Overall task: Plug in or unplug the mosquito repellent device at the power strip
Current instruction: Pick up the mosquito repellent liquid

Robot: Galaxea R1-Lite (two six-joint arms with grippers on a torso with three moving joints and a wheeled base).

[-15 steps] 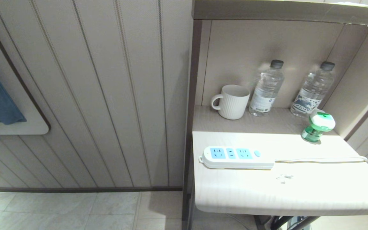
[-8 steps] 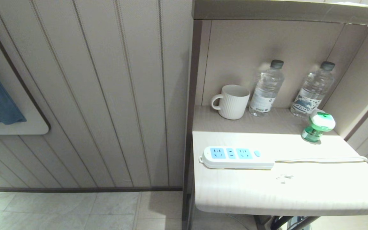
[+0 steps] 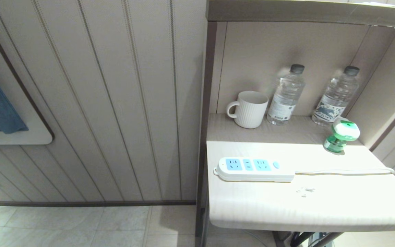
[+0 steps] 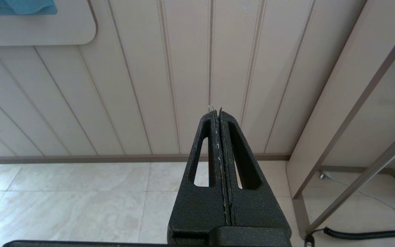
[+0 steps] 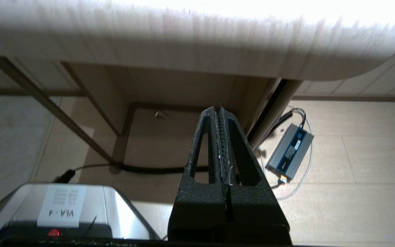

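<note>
White mug (image 3: 249, 109) sitting upright beside two capped clear bottles (image 3: 285, 96); left tool (image 4: 217, 111) and right tool (image 5: 217, 109) staying clenched, grasping nothing

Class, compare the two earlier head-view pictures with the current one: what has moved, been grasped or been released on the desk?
Nothing visibly changed. The mosquito repellent device stands unplugged, apart from the power strip, and neither gripper shows in the head view.

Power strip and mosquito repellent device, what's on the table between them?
Nothing: in the head view only bare tabletop separates the power strip from the mosquito repellent device.
</note>
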